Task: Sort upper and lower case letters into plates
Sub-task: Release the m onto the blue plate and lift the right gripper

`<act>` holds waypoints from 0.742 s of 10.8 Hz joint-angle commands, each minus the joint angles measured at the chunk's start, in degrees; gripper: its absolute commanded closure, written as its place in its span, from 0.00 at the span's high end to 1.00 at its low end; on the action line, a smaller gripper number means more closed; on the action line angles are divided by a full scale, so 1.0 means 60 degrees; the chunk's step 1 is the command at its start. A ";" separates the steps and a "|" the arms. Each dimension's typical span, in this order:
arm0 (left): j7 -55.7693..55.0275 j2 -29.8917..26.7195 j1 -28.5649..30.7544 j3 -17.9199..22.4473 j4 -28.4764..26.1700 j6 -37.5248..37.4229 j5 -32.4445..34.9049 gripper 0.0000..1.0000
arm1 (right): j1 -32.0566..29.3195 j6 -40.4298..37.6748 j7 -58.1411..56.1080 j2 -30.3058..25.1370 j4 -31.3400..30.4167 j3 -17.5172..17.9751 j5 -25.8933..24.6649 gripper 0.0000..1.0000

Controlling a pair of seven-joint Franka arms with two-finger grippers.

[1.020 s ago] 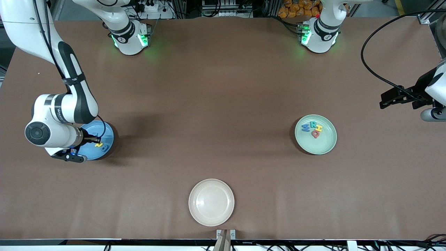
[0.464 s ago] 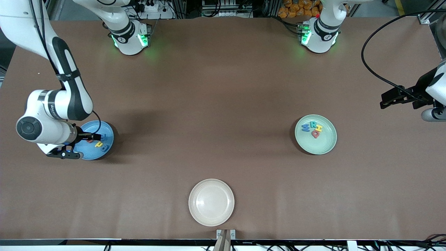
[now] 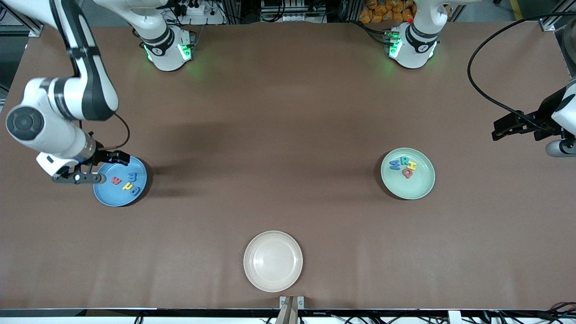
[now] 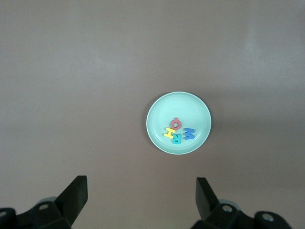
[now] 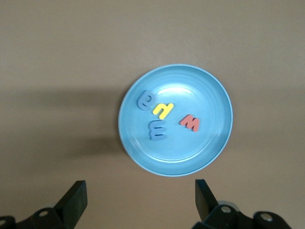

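The light blue plate (image 3: 112, 195) lies at the right arm's end of the table and holds a red w (image 3: 116, 180), a yellow h (image 3: 127, 186) and two blue letters (image 3: 133, 176). My right gripper (image 3: 105, 168) hangs open and empty over that plate's rim; its wrist view shows the plate (image 5: 209, 143) with the letters (image 5: 163, 110) inside. The mint green plate (image 3: 416, 184) holds capitals: a blue M (image 3: 395, 164), green R, yellow H and red Q (image 3: 407, 173). My left gripper (image 3: 508, 128) waits open high over the table's left-arm end, seeing that plate (image 4: 190, 107).
A cream-beige round plate (image 3: 272, 261) with nothing in it sits near the table edge closest to the front camera, midway between the two arms. A black cable (image 3: 486, 94) loops over the table's left-arm end.
My right gripper has opened, lifted out of the blue plate and drawn back toward the table's end; the red w now lies in the plate. The left arm has not moved.
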 commanded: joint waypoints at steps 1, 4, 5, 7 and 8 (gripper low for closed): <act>-0.0109 0.0018 0.0021 0.0031 0.0150 -0.0202 0.0057 1.00 | -0.0816 0.0033 -0.0218 -0.0818 -0.0054 0.0937 -0.0004 1.00; -0.0109 0.0018 0.0021 -0.0013 0.0164 -0.0202 0.0042 1.00 | -0.0701 -0.1395 -0.0204 -0.0790 0.1627 0.0984 0.0083 1.00; -0.0109 0.0018 -0.0023 0.0001 0.0164 -0.0202 0.0056 1.00 | -0.0672 -0.2142 -0.0218 -0.0761 0.2358 0.0984 0.0403 1.00; -0.0007 -0.0069 0.0035 0.0001 0.0121 -0.0231 0.0072 1.00 | -0.0613 -0.3491 -0.0248 -0.0731 0.3591 0.1028 0.0728 1.00; -0.0123 -0.0272 0.0021 -0.0028 -0.0068 -0.0521 0.0042 1.00 | -0.0526 -0.3918 -0.0248 -0.0731 0.4147 0.1043 0.0729 1.00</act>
